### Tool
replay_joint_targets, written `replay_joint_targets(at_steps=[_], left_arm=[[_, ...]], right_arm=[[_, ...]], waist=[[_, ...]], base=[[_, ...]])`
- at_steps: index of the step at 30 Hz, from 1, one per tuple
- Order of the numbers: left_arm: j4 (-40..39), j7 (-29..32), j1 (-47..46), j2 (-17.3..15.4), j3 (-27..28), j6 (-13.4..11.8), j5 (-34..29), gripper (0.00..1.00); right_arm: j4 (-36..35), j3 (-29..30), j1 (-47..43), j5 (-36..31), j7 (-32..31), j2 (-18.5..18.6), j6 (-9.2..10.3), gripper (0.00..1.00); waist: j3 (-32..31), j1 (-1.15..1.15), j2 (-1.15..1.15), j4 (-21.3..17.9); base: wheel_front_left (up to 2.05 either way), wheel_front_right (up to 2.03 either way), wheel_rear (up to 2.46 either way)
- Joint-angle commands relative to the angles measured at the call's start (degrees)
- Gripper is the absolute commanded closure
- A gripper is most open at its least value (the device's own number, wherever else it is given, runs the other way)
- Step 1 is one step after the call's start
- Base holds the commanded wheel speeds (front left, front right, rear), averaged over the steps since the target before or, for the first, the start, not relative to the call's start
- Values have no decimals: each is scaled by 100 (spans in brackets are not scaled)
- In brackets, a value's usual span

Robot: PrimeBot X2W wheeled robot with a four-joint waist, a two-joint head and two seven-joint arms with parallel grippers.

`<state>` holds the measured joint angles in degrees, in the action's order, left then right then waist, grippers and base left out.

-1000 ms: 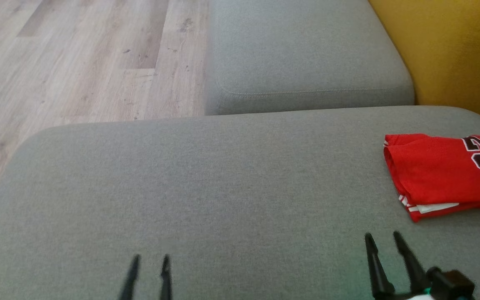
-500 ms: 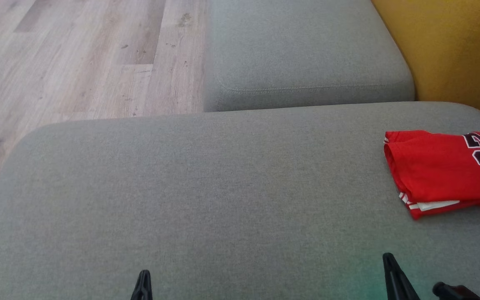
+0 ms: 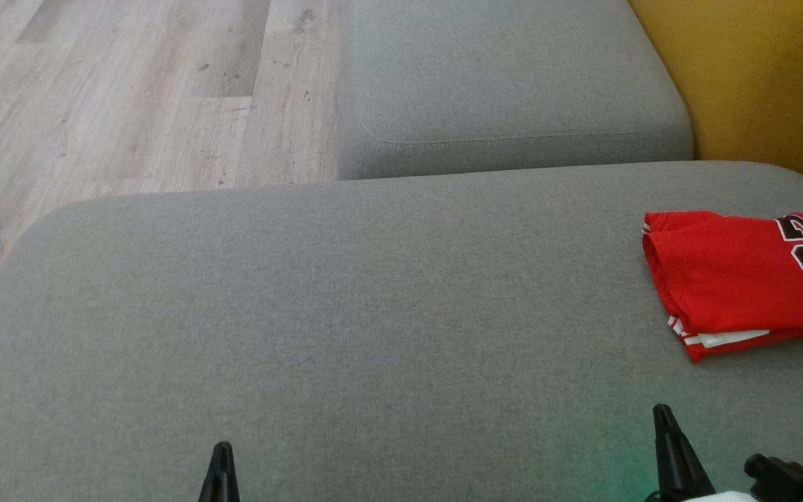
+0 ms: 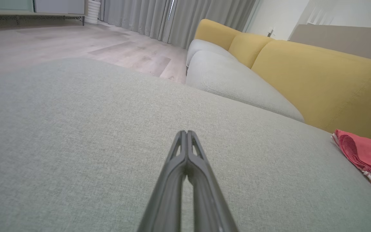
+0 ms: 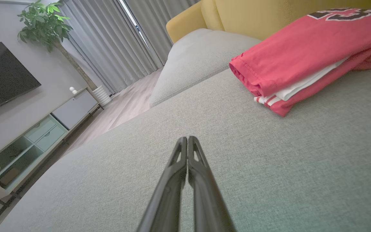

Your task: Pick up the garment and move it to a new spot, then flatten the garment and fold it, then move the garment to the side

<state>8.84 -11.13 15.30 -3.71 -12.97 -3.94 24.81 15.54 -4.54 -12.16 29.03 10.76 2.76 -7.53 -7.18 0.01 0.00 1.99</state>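
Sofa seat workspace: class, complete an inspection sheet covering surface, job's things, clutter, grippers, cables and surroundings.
Surface: grey sofa seat, smooth.
Job's things: red garment, folded, lying near the seat's right end, number print on top.
Clutter: nothing seen.
Grippers: left gripper and right gripper, fingers shut on nothing, both apart from the garment.
Cables: nothing seen.
Surroundings: wooden floor, yellow backrest, curtains, television, potted plant.

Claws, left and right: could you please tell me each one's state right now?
Left claw: closed, holding nothing.
Right claw: closed, holding nothing; the red jersey lies apart from it.
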Motion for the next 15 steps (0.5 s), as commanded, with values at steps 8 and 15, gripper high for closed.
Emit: replay_joint_targets(at_steps=[8, 15], left_arm=[[-96, 131, -426, -72, 211, 130, 686, 100], [-63, 215, -537, -83, 298, 197, 1112, 100]], right_arm=[[-177, 90, 413, 647, -137, 82, 1, 100], [-176, 140, 506, 1038, -228, 90, 1, 100]], waist=[[64, -1, 0, -18], [108, -1, 0, -30]], base=[[0, 0, 0], [0, 0, 0]])
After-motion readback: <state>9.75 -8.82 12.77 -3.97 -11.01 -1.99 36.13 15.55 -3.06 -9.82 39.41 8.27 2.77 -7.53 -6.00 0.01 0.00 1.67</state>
